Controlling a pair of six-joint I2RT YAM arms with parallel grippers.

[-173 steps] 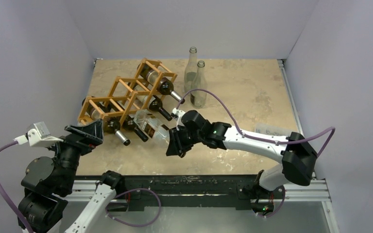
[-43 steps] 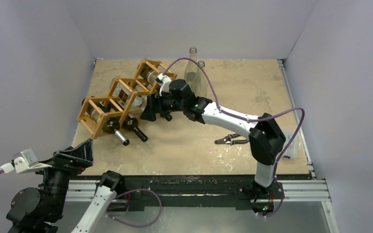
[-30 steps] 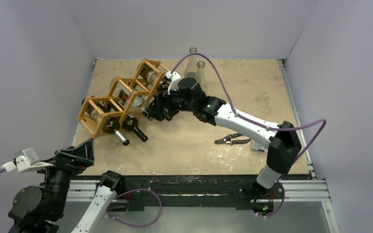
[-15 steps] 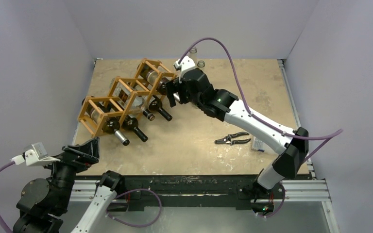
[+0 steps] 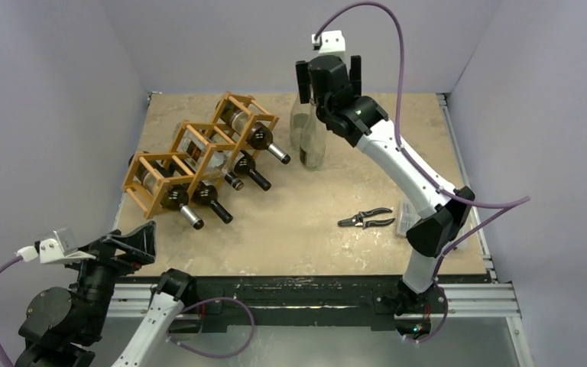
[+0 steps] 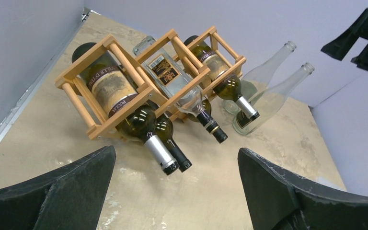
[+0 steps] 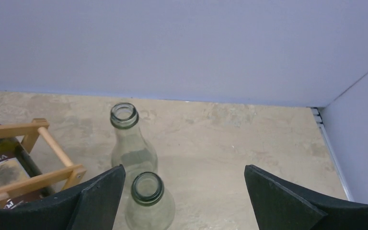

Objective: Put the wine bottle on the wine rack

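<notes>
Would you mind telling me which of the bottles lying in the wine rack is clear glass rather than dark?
The bottle in the middle cell of the wine rack: it is see-through with a small dark label, while the other racked bottles are dark.

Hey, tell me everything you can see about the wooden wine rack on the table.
The wine rack is a light orange-brown wooden lattice of thin square bars forming stepped open cells. It sits on the tan table toward the far left and runs diagonally. In it lie dark bottles and one clear bottle, their necks sticking out the front.
</notes>
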